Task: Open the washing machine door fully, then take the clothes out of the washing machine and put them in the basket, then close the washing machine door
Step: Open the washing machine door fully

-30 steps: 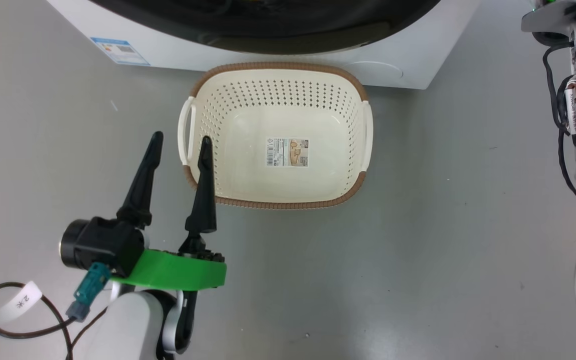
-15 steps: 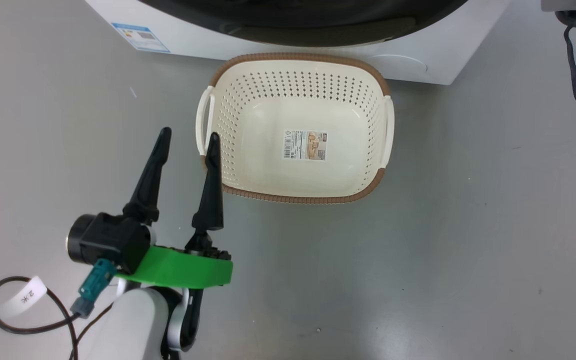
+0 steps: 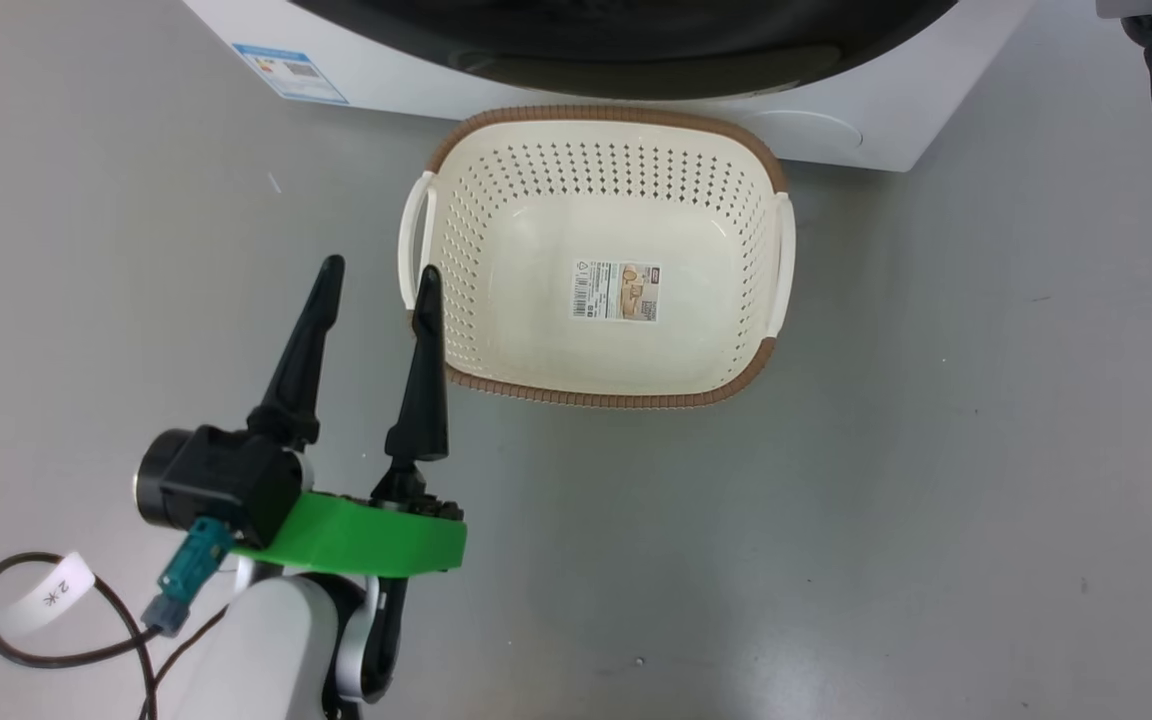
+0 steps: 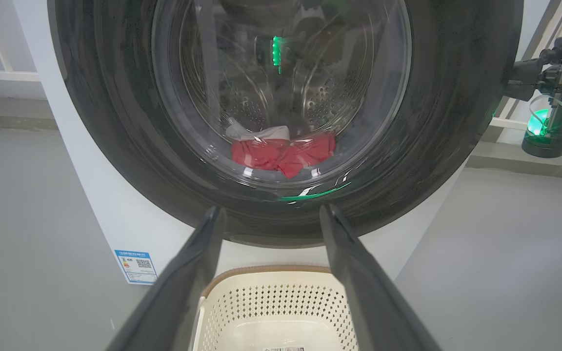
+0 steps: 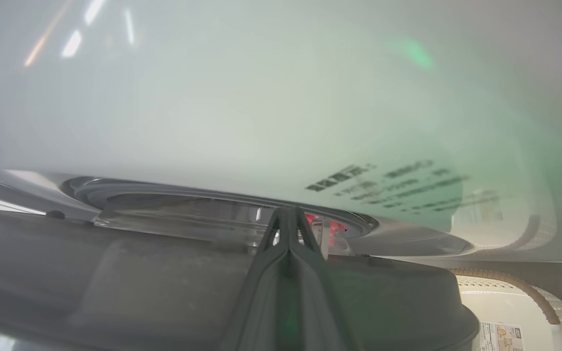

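Cream holey plastic basket (image 3: 596,170) at twelve o'clock, still empty. Left gripper (image 3: 380,268) spread, unmoved; right gripper (image 5: 288,212) pressed together at edge of glossy black round door (image 5: 115,282), opening still to do.

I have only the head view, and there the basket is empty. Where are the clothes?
Observer: The red clothes lie low inside the washing machine, behind the door glass.
Operator: Where is the right end effector?
Observer: The right end effector is shut, with its tips at the edge of the door.
Operator: Is the door open?
Observer: Slightly: the right wrist view shows a gap between the door and the machine front.
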